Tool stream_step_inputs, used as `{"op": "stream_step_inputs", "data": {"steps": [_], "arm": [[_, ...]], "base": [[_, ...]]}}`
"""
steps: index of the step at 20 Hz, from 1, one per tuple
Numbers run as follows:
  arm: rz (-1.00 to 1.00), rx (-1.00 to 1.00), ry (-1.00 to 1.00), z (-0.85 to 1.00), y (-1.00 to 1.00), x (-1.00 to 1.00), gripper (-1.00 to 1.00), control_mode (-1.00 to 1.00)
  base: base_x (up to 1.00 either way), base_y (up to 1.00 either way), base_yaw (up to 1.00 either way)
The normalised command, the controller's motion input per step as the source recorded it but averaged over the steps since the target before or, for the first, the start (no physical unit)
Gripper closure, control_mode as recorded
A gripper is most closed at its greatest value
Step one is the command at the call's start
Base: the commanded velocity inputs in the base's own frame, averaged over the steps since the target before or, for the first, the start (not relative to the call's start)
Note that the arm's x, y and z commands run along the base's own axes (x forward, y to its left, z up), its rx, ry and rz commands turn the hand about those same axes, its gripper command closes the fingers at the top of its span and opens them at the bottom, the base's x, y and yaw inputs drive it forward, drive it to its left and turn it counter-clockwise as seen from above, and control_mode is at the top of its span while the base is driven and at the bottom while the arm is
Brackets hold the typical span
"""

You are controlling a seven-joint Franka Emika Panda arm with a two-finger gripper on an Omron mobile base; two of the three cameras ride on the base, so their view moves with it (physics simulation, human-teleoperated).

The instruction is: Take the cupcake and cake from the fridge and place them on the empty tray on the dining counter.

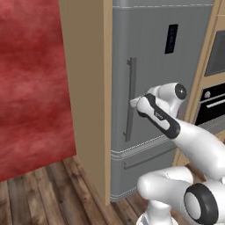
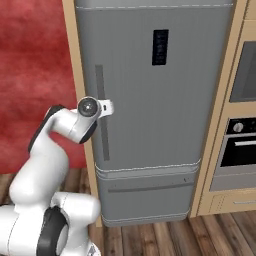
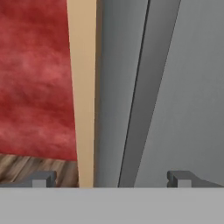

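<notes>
Between the spread claw (image 3: 112, 178) tips runs the fridge (image 3: 192, 96) handle (image 3: 142, 96).

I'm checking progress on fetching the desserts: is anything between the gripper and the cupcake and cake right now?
Yes. The fridge door is shut, so the desserts inside are hidden behind it. The gripper, fingers spread wide, is at the vertical handle with the handle between them, not yet clamped on it.

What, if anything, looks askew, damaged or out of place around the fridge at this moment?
Nothing stands out. The fridge is shut, its door flush and its long handle straight and upright. The gripper is open at the handle, its fingertips either side of it, gripping nothing. The wooden floor shows no spill.
</notes>
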Motion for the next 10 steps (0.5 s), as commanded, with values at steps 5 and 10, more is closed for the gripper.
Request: {"op": "stream_step_inputs", "data": {"steps": [5, 10], "arm": [[0.01, 0.00, 0.00, -0.15, 0.00, 0.62, -1.00, -1.00], [0.00, 0.02, 0.00, -0.24, 0.00, 0.56, -1.00, -1.00]], "base": [[0.00, 0.00, 0.00], [0.00, 0.00, 0.00]]}}
